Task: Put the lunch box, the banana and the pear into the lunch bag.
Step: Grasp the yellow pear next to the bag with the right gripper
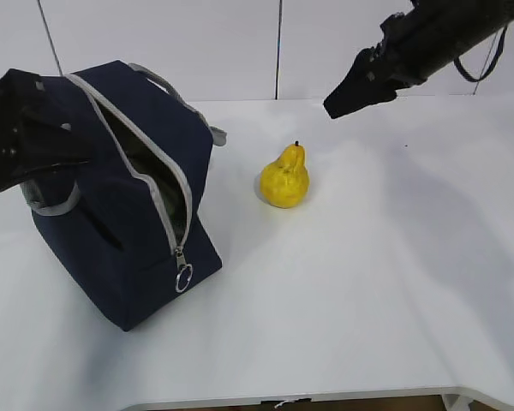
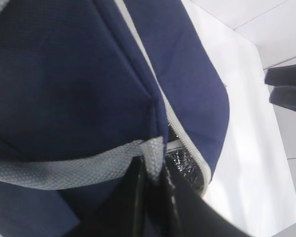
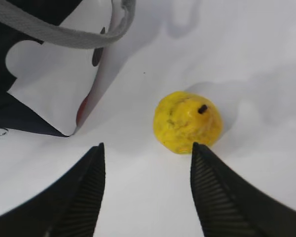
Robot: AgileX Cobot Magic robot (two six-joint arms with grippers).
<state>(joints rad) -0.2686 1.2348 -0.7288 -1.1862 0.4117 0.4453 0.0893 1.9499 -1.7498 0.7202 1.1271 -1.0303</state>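
Observation:
The navy lunch bag (image 1: 128, 214) stands at the table's left, tilted, with its grey zipper undone and the mouth gaping. My left gripper (image 1: 62, 163) is shut on one grey strap handle (image 2: 64, 168) of the lunch bag (image 2: 64, 74); its tips (image 2: 153, 170) pinch the webbing beside the shiny dark lining (image 2: 183, 165). The yellow pear (image 1: 284, 178) stands upright on the table right of the bag. My right gripper (image 1: 338, 104) hovers open above and behind it. In the right wrist view the pear (image 3: 186, 122) lies just beyond the right gripper (image 3: 148, 145), off its right fingertip. The lunch box and banana are out of view.
The bag's white face (image 3: 44, 84) and second grey handle (image 3: 64, 34) show at the left of the right wrist view. A ring pull (image 1: 184, 278) hangs at the zipper's lower end. The white table (image 1: 368, 291) stretches to the right and front of the pear.

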